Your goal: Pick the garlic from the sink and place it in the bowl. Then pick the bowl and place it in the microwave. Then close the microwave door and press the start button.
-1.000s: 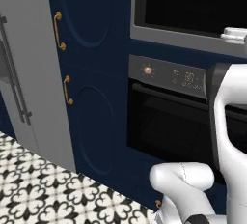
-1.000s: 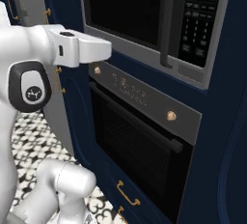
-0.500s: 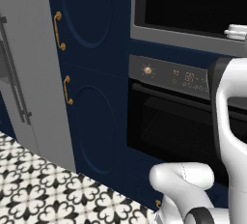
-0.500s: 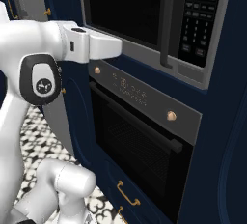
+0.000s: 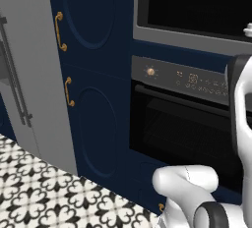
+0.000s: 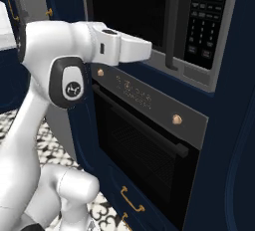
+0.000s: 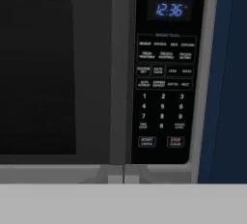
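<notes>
Navy cabinets (image 5: 93, 124) and black-and-white patterned floor tiles (image 5: 44, 192) surround the built-in microwave (image 7: 164, 6) above a black oven (image 6: 144, 145); its grey-framed door (image 7: 58, 73) is closed, clock lit, while the robot's gripper is fully closed, holding nothing.

The microwave (image 7: 164, 6) sits built into dark blue cabinetry, above the black oven. Its grey-framed door (image 7: 58, 73) (large black window) is shut flush beside the keypad.
</notes>
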Tool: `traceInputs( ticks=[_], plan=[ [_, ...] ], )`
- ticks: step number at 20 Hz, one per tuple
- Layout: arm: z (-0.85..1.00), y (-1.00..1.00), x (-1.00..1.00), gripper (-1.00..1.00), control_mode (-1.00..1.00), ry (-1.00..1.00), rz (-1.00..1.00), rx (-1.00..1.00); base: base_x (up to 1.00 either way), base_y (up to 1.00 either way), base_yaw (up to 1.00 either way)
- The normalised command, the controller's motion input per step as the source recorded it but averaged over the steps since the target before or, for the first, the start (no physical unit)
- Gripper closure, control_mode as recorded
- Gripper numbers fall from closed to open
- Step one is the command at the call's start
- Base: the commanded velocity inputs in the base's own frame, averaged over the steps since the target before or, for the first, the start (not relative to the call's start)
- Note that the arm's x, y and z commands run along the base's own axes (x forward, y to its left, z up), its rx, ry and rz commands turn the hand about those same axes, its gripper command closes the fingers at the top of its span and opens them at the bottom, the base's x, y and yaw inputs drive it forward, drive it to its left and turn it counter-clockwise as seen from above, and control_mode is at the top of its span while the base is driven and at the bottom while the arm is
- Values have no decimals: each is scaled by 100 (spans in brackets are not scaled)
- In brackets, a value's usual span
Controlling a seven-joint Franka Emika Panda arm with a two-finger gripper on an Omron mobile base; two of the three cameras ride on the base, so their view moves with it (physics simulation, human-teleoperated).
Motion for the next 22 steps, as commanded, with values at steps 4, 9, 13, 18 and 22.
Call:
traceInputs(
  ticks=[4,9,13,18,22],
  plan=[
    [0,-55,-1,100,-100,-6,1,8,0,0,0],
    [-4,-58,0,100,-100,0,6,15,0,0,0],
    [-4,-3,0,100,-100,2,0,0,0,0,0],
    [-17,0,11,100,-100,9,0,-1,0,0,0],
    [-6,-5,14,100,-100,2,1,0,0,0,0]
  ],
)
